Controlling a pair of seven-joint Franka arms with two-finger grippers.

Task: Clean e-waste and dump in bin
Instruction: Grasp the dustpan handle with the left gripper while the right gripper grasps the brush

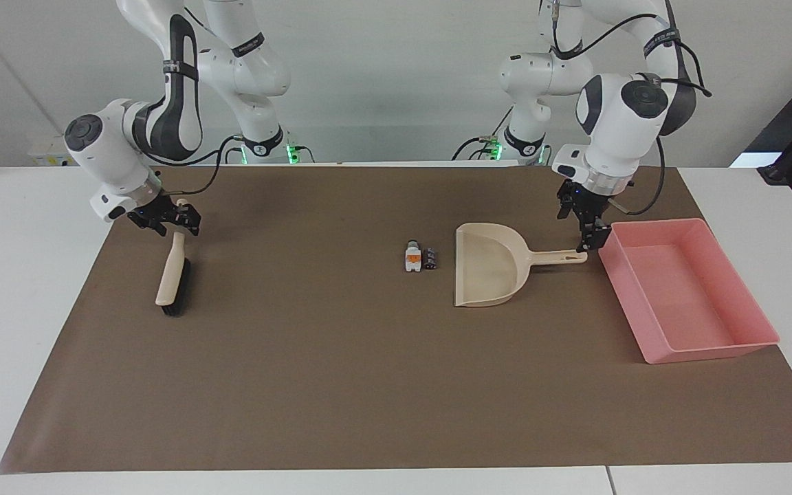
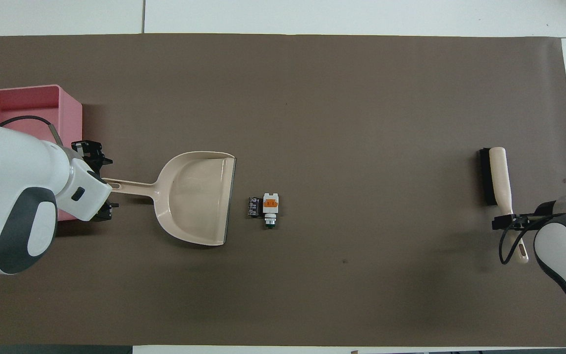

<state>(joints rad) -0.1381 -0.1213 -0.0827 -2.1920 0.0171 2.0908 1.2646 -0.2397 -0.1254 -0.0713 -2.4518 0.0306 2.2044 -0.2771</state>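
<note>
Progress entry: nothing swept, nothing dumped. We list the e-waste as two small pieces lying on the brown mat (image 1: 341,385), touching or nearly so: the white piece with the orange patch (image 1: 412,257) and the dark battery-like piece (image 1: 430,258), which lies between the white piece and the dustpan (image 1: 489,265), just beside its open lip and not inside it. We list the bin (image 1: 746,340), the pink tray, at the left arm's end of the table, just beside the tip of the dustpan's handle; its visible floor shows nothing in it. We list the brush (image 1: 173,271) flat on the mat at the right arm's end, well apart from the e-waste. Left gripper (image 1: 587,230): over the tip of the dustpan's handle, fingers spread to either side of it, no hold that we can see. Right gripper (image 1: 174,218): at the upper end of the brush handle; its fingers have not pinched it. Outstanding, by our judgement: securing both tools, sweeping both pieces into the pan, carrying and tipping it into the bin.
</note>
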